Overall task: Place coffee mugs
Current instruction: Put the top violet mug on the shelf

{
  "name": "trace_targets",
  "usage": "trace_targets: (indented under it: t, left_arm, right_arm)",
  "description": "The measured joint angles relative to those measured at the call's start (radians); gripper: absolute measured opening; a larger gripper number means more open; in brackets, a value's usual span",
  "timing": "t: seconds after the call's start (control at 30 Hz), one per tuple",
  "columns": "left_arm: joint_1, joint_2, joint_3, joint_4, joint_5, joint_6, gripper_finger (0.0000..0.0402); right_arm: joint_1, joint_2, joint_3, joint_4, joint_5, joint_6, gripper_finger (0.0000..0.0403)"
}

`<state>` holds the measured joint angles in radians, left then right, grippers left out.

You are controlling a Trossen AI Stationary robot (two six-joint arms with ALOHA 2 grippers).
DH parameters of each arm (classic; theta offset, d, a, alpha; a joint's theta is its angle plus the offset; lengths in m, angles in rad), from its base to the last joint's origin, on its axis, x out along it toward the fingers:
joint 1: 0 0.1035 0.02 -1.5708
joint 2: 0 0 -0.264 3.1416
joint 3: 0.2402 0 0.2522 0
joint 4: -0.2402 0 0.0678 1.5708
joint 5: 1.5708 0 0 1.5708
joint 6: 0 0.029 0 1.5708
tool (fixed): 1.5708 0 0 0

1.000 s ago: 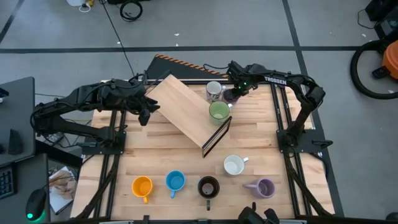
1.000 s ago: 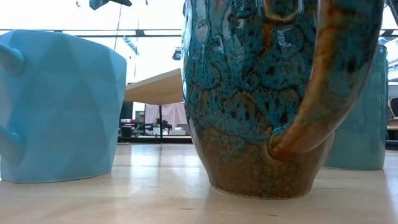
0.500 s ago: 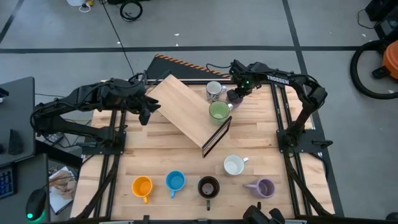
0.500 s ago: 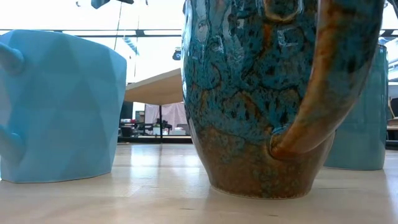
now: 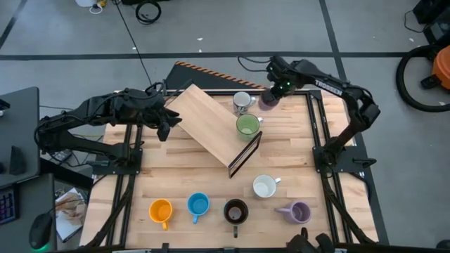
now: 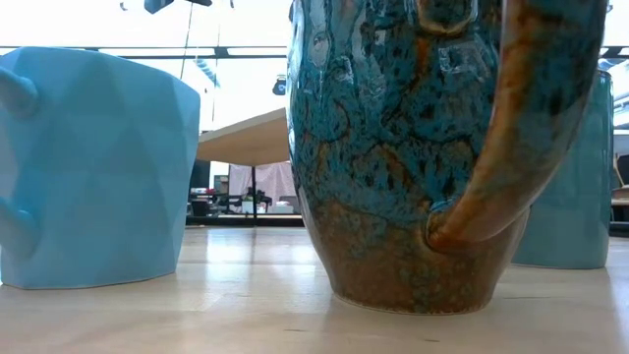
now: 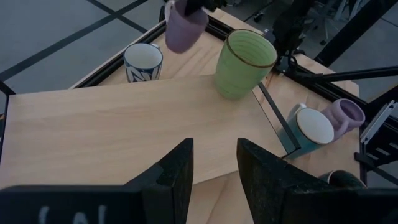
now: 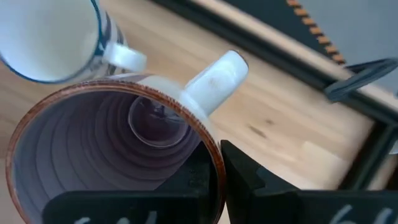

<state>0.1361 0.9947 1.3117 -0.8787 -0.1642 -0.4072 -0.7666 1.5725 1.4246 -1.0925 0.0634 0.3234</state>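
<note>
A lavender mug (image 5: 267, 100) hangs in the air over the table's far right corner, with my right gripper (image 5: 274, 91) shut on it. The left wrist view shows it (image 7: 183, 28) above the table. Beside it a white patterned mug (image 5: 242, 102) stands on the table. A green mug (image 5: 247, 126) stands on the slanted wooden board (image 5: 207, 123). My left gripper (image 5: 166, 126) stands open at the board's left corner, its fingers (image 7: 180, 171) over the board's top. My right gripper holds the lavender mug by its rim (image 8: 208, 140), right beside the handle (image 8: 214, 81). One finger is inside the mug and one is outside. The fingers come from above, pointing steeply down. The mug hangs below them, clear of the table, mouth up and slightly tilted.
Along the near edge stand an orange mug (image 5: 161, 210), a light blue mug (image 5: 198, 205), a dark brown mug (image 5: 235, 211), a white mug (image 5: 264, 187) and a second lavender mug (image 5: 299, 212). Black frame rails (image 5: 318, 133) run along the table's sides.
My right gripper has risen and drawn a little toward the table's far edge, carrying the lavender mug up off the table beside the patterned mug. The other mugs and the board have kept their places.
</note>
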Motion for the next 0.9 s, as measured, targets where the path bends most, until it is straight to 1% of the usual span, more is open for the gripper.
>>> trace_targets:
  t: [0.33,0.5,0.67,0.9]
  left_arm:
    - [0.0,0.0,0.0,0.0,0.0,0.0,0.013]
    - [0.0,0.01,0.0,0.004,-0.049,0.0,0.013]
    - [0.0,0.034,0.001,0.04,-0.061,0.009,0.013]
    - [0.001,0.075,0.001,0.058,-0.061,0.06,0.013]
  right_arm:
    - [0.014,-0.036,0.186,-0.019,-0.004,0.005,0.0028]
    - [0.05,-0.036,0.269,0.03,-0.067,0.04,0.0028]
    - [0.11,-0.036,0.304,0.103,-0.116,0.098,0.0029]
    - [0.202,-0.032,0.305,0.192,-0.163,0.172,0.0029]
